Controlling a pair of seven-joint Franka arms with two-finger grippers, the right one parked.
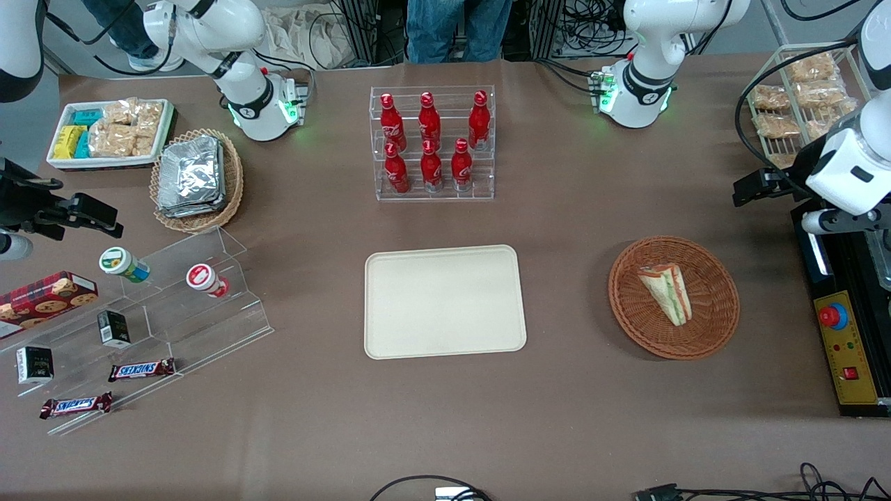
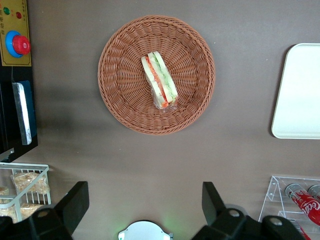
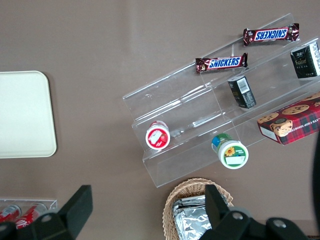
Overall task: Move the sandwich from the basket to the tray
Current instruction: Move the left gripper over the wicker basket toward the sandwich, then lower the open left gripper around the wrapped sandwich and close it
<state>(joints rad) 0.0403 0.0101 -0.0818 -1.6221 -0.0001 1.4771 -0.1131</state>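
Brown table (image 1: 557, 417) | sandwich (image 1: 667, 292) in basket (image 1: 717, 330) | tray (image 1: 445, 334) bare | claw (image 2: 145, 205) wide, above table

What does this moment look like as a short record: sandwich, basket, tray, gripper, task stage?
sandwich: clear-wrapped triangular white-bread sandwich, lying in the basket
basket: round reddish-brown woven wicker basket, beside the tray, toward the working arm's end
tray: flat cream-beige rectangular tray, nothing on it
gripper: left arm's gripper, open, raised above the table, apart from the basket
task stage: sandwich not yet grasped
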